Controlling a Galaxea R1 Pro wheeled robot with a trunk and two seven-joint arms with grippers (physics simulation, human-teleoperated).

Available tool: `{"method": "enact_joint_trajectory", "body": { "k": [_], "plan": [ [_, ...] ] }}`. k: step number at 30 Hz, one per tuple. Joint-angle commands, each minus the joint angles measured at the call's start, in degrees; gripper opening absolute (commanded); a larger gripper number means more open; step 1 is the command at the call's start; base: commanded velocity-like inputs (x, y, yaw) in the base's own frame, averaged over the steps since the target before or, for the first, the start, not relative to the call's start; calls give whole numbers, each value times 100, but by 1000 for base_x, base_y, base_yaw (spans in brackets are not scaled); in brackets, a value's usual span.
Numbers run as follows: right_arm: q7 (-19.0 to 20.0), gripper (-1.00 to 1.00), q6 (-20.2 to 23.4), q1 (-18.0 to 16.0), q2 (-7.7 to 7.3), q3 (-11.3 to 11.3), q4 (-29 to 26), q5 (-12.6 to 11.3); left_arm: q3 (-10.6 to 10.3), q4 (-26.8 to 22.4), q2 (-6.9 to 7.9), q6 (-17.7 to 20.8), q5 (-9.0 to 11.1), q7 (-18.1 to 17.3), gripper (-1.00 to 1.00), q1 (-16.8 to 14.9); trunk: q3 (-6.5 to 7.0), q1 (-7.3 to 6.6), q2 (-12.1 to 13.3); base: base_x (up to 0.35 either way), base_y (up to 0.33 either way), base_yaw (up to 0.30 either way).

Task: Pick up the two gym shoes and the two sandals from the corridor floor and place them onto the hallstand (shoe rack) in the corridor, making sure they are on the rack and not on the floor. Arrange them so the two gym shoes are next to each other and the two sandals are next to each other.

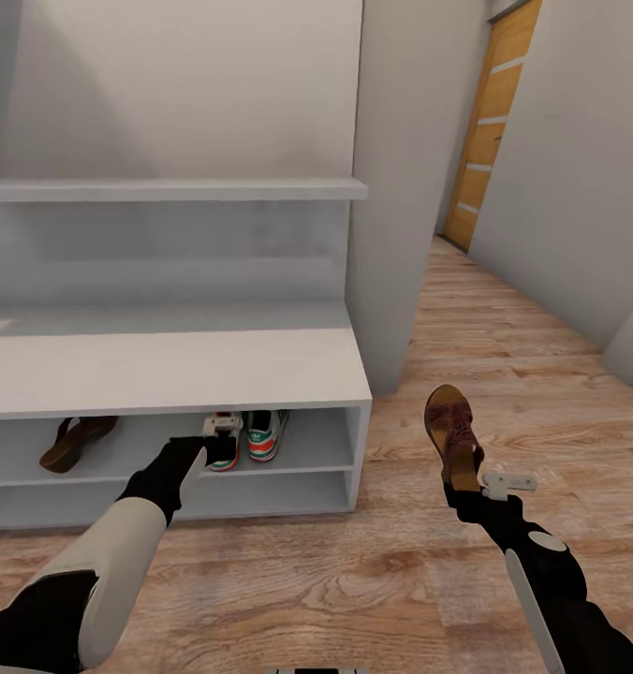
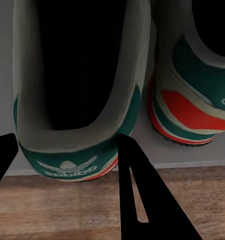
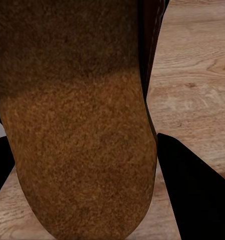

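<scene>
We have two things going on at once, so we take them in turn. Our left gripper [image 1: 221,447] reaches into the upper slot of the hallstand [image 1: 167,370], near its right end, and the left wrist view shows its dark fingers [image 2: 137,190] standing on either side of the heel of one gym shoe [image 2: 77,100]. The fingers look spread around the heel; whether they press on it we cannot tell. The second gym shoe [image 1: 265,435] stands just beside it on the same shelf, heel towards us, so the pair is already together on the rack.

Our right gripper [image 1: 480,487] is clamped on the heel end of a sandal [image 1: 452,435], which it holds above the corridor floor [image 1: 504,374], off the right end of the hallstand. The other sandal [image 1: 78,442] lies in the same upper slot, near its left end.

In our judgement the step is to free the left arm and then bring the held sandal to its partner. We should spread the left fingers fully and draw straight back out of the slot, so the sneaker is not dragged off the shelf edge. Then the right arm must enter the slot low and level, under the bench top, and set the sandal beside the one at the left end.
</scene>
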Motion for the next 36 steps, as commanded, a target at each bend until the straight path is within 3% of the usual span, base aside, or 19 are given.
{"method": "enact_joint_trajectory", "body": {
  "k": [1,36],
  "plan": [
    [-15,-100,27,-3,-2,-2,-7,-49,46,-11,-11,30,-53,-34,-100,5,-5,-1,-2,0,0,0],
    [-15,-100,27,-3,-2,-2,-7,-49,48,-11,-8,12,-53,-34,-100,48,-5,-1,-2,24,0,0]
  ]
}}
